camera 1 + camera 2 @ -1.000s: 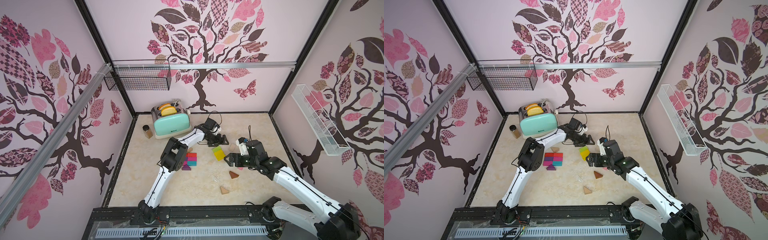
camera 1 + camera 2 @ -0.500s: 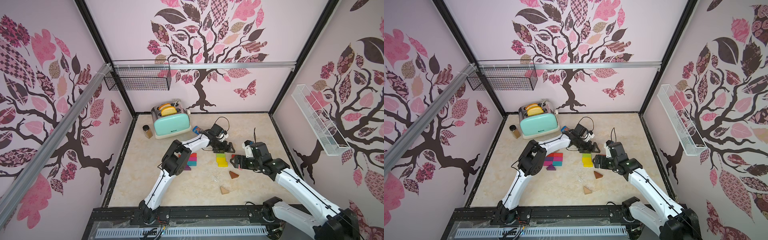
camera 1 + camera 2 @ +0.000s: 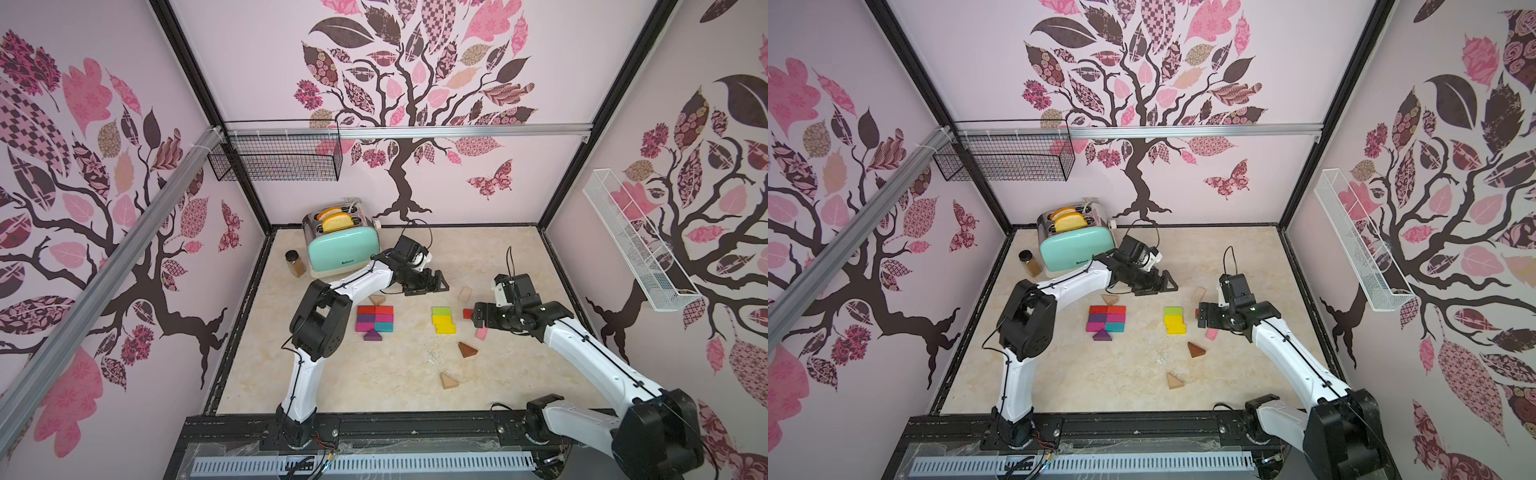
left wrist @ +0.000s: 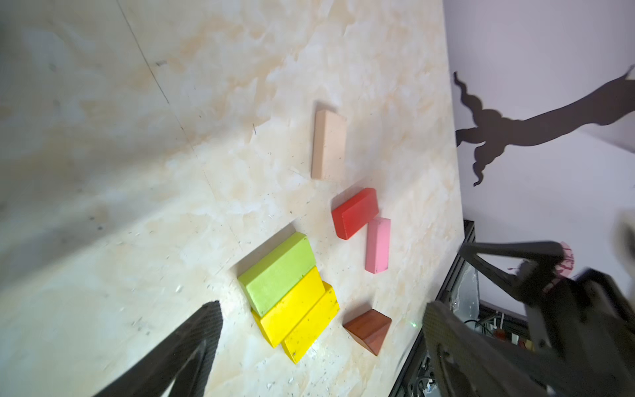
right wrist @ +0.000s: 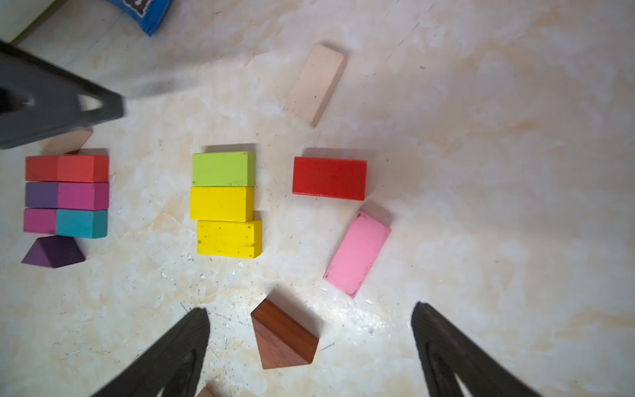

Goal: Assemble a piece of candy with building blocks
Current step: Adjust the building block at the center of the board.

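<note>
1. Left hand (image 3: 434, 286): jaws spread wide, nothing between them. It hangs over the table (image 3: 374, 386) to the right of the mint toaster (image 3: 343, 255), behind the blocks and touching none.
2. Right hand (image 3: 478, 316): also wide open and empty. It sits low on the right side, fingertips over the loose red block (image 3: 467, 313), which it partly hides in both top views. Can't tell if there's contact.
3. Six-block grid (image 3: 375, 319), left of table centre: two columns, three rows, all edges touching. Rows from the back are red/red, purple/magenta, magenta/teal.
4. Purple triangle (image 3: 372, 336) sits against the grid's front edge. Tan triangle (image 3: 377, 299) is at its back edge, under the left arm.
5. To the right of the grid, well apart from it, is a flat column: green block (image 5: 223, 168) at the back, then far yellow block (image 5: 221, 203), then near yellow block (image 5: 228, 239). All touch. The near yellow one is offset slightly to the right.
6. Loose pieces on the right:
   - The red block lies beside the green one with a gap.
   - Pink block (image 5: 357, 253) is skewed, just in front of the red one, not touching.
   - Tan block (image 5: 315, 84) is skewed, behind the red one, apart.
7. Brown triangle (image 3: 467, 350) lies in front of the yellow pair. Second tan triangle (image 3: 448, 381) is nearer the front edge, alone.
8. Jar (image 3: 295, 264) stands beside the toaster. A blue packet (image 5: 144, 13) corner shows in the right wrist view.
</note>
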`<state>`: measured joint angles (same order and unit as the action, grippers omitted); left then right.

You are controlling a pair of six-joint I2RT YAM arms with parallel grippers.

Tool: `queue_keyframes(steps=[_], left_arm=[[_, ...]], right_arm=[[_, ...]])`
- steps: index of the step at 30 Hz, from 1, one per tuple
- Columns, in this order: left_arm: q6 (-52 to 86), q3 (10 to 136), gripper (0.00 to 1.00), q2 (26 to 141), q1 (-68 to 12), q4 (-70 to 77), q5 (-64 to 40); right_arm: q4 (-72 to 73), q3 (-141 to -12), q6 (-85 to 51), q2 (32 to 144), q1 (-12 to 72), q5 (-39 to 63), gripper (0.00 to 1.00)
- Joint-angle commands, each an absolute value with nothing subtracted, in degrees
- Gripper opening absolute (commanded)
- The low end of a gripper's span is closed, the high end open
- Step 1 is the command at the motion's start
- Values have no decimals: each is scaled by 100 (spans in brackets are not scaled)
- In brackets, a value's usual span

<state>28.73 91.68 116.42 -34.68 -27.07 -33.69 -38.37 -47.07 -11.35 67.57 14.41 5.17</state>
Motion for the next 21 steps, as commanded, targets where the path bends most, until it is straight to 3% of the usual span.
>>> queue_keyframes(steps=[1, 10, 21], left_arm=[[2980, 8593, 96, 10840, -3644, -2369, -3406], [2967, 7038, 97, 9098, -3815, -2107, -3289], [3055, 6710, 98, 8833, -3720, -1745, -3553]], right_arm=[[-3958, -5157, -824, 7264, 1312, 306, 94], [-3999, -4462, -1227, 7228, 1310, 922, 93], [-3443, -4314, -1384, 8108, 1314, 1267, 93]])
